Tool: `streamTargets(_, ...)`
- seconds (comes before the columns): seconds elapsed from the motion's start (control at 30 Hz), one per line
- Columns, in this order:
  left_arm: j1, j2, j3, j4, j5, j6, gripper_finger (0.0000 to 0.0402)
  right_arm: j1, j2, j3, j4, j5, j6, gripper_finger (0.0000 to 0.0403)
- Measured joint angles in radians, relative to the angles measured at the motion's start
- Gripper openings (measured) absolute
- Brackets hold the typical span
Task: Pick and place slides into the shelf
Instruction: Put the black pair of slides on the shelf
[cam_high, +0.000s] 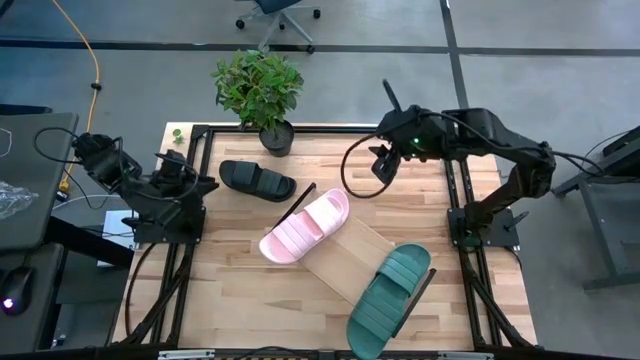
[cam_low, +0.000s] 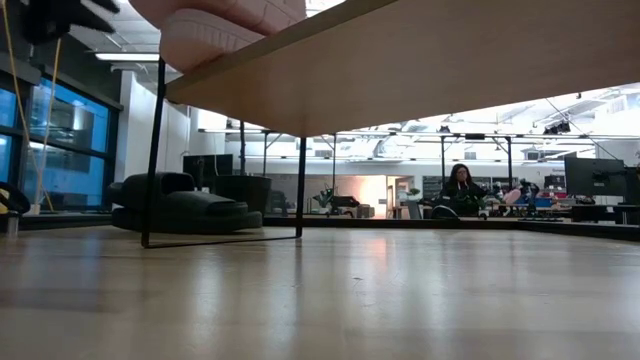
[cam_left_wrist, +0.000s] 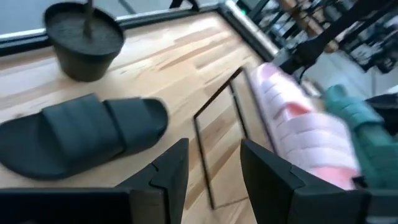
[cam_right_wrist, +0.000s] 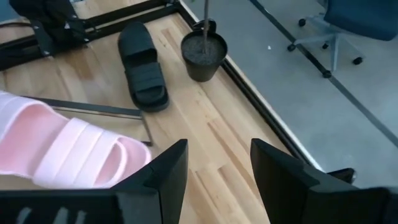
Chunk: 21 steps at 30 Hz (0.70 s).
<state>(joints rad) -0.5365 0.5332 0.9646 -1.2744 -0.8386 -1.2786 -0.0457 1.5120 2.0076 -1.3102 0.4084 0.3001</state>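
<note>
The shelf (cam_high: 345, 255) lies slantwise across the middle of the tabletop (cam_high: 240, 290). The pink slide (cam_high: 305, 227) rests on its upper end, the teal slide (cam_high: 390, 297) on its lower end. The black slide (cam_high: 257, 179) sits on the tabletop beside the potted plant (cam_high: 259, 92). The left end effector (cam_high: 205, 186) hovers just beside the black slide, fingers apart and empty. The right end effector (cam_high: 381, 163) hangs above the far side, also parted, holding nothing.

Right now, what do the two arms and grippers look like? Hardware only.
Both arms are dark, nearly black, jointed segments with black cables looping alongside. The left gripper and right gripper each end in two flat, angular dark fingers. A small green light glows on the right arm near its wrist. No other markings are legible.
</note>
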Motion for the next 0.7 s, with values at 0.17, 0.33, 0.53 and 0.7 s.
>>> streamTargets(0.17,0.000,0.038,0.000,0.150,-0.008,0.065,0.0133,-0.036,0.000,0.000,0.000,-0.035,-0.048,0.0167)
streamTargets(0.33,0.000,0.060,0.000,0.343,-0.056,0.151,0.0133,-0.062,0.000,0.000,0.000,-0.068,-0.092,0.0167)
streamTargets(0.53,0.000,0.081,0.000,0.613,-0.035,0.360,0.0133,-0.087,0.000,0.000,0.000,-0.111,-0.148,0.0167)
streamTargets(0.7,0.000,0.081,0.000,0.720,-0.025,0.474,0.0133,-0.114,0.000,0.000,-0.001,-0.160,-0.184,0.0167)
